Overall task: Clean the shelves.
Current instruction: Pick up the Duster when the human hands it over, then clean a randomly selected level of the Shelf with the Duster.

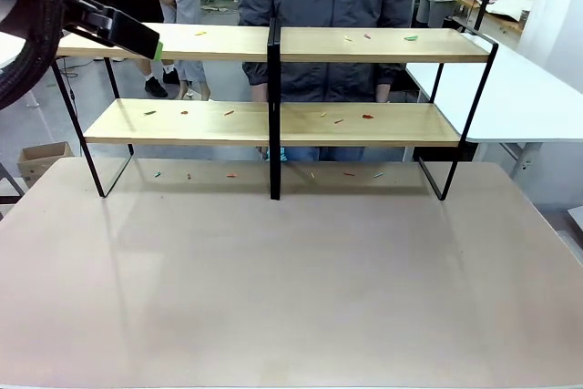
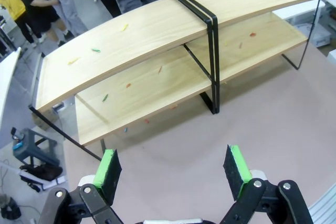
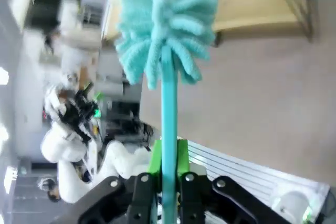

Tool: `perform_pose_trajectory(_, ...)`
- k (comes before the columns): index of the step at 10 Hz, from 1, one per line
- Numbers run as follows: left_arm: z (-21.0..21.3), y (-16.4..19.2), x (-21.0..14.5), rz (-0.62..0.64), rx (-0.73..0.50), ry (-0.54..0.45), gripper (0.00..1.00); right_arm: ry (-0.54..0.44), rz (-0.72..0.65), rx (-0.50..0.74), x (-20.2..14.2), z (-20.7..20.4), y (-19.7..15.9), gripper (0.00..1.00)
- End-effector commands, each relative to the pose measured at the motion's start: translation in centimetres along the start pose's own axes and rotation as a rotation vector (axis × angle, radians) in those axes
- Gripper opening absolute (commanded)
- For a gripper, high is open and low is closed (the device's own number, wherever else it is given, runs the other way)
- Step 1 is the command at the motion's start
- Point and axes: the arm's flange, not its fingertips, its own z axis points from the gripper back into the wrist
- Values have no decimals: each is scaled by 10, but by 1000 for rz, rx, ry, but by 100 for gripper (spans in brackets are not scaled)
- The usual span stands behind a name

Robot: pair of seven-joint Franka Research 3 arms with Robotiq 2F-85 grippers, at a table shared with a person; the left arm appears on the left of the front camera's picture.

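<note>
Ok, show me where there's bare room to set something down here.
The table from the feet of the shelves to its near edge is bare. Coloured scraps dot both boards and the strip beneath them; the widest gap is on the lower board, at its right end.

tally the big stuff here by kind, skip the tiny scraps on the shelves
shelves: 1
teal duster: 1
claws: 2, left claw open, right claw shut on the duster handle
table: 1
total: 5
</note>
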Motion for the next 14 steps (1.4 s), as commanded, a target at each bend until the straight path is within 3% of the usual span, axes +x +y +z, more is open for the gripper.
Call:
perform_pose_trajectory(1, -1, 1, 0, 2, 1, 2, 100, -222, -88, -22, -29, 60, -20, 0)
perform_pose_trajectory(3, -1, 1, 0, 2, 1, 2, 100, -371, -127, -56, -84, 98, -52, 0)
perform_pose_trajectory(4, -1, 1, 0, 2, 1, 2, 100, -369, -84, -51, -97, 96, -64, 0)
perform_pose_trajectory(5, -1, 1, 0, 2, 1, 2, 100, -296, -116, -31, -75, 113, -41, 0)
perform_pose_trajectory(14, -1, 1, 0, 2, 1, 2, 100, -296, -116, -31, -75, 113, -41, 0)
